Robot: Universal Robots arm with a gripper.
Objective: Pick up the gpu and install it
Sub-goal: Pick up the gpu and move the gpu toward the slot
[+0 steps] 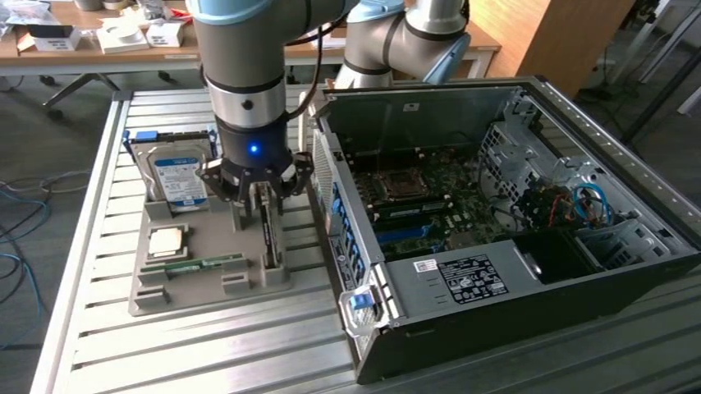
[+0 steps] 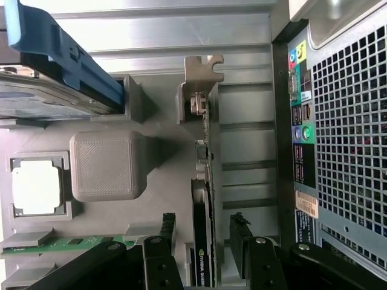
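Ribbed metal table (image 1: 197,349), thin black gpu (image 1: 269,242)

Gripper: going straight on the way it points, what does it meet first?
Probably the gpu, standing on edge in the grey holder. The open gripper straddles the card, so its fingers should slide down either side of it; how far they are above the holder is unclear.

A robotics lab or workshop — a ribbed silver aluminium workbench (image 1: 219,345) carries an opened black desktop computer tower (image 1: 471,336) at three o'clock, a grey-and-blue jointed robot arm (image 1: 246,82) rises at twelve, and a cluttered pale wooden desk (image 1: 82,56) stands at eleven o'clock.
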